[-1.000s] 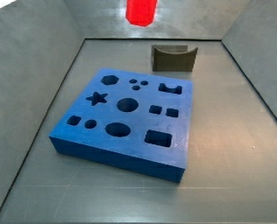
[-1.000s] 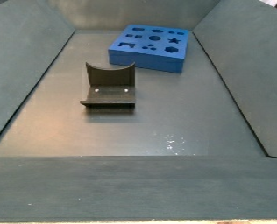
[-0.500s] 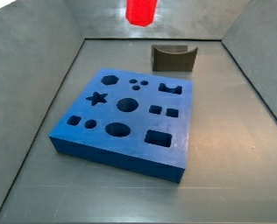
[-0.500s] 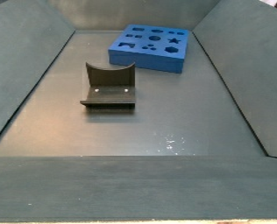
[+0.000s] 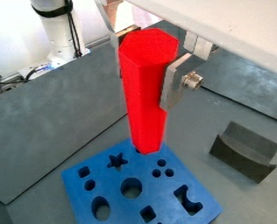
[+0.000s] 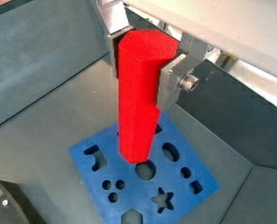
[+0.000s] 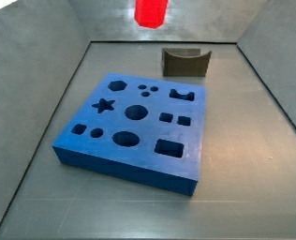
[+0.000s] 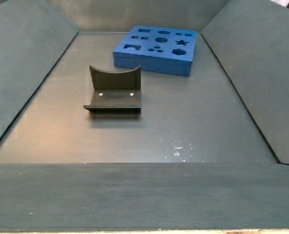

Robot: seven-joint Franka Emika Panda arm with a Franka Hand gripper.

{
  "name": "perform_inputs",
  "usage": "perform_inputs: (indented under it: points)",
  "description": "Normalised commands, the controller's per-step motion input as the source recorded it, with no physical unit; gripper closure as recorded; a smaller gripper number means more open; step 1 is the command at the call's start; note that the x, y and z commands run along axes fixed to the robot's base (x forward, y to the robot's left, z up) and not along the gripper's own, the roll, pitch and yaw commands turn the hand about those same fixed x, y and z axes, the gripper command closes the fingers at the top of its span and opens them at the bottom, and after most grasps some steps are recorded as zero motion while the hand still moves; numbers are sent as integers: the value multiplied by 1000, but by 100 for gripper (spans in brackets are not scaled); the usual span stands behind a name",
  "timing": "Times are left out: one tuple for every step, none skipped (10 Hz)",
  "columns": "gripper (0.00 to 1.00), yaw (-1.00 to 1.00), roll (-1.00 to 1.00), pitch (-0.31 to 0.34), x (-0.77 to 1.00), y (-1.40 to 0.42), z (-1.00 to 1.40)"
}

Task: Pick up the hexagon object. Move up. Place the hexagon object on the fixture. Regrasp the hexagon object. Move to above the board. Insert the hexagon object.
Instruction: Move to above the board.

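Observation:
The red hexagon object point(image 5: 144, 96) point(image 6: 138, 96) hangs upright, high over the blue board point(image 5: 88, 175) point(image 6: 211, 179), in both wrist views. My gripper point(image 5: 145, 83) point(image 6: 144, 74) is shut on the bar's upper part, a silver finger point(image 5: 176, 83) point(image 6: 174, 83) pressed against its side. In a side view only the bar's lower end point(image 7: 150, 12) shows at the top edge, above the far wall; the gripper is out of that frame. The dark fixture point(image 7: 185, 63) point(image 8: 114, 91) point(image 5: 246, 149) stands bare on the floor beside the board point(image 7: 195, 103) point(image 8: 159, 62).
Sloping grey walls point(image 7: 38, 103) enclose the floor on all sides. The board carries several cut-outs, among them a star point(image 7: 103, 105) and a square point(image 7: 170, 148). A corner of the fixture point(image 6: 12, 201) shows in a wrist view.

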Motion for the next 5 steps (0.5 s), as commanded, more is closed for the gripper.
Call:
perform_inputs:
  points:
    - [100,5,-231,-315,-244,126,19]
    - [100,5,-231,-315,-244,126,19]
    - [100,5,-231,-315,-244,126,19]
    - [100,5,-231,-315,-244,126,19]
    - [100,5,-231,-315,-244,126,19]
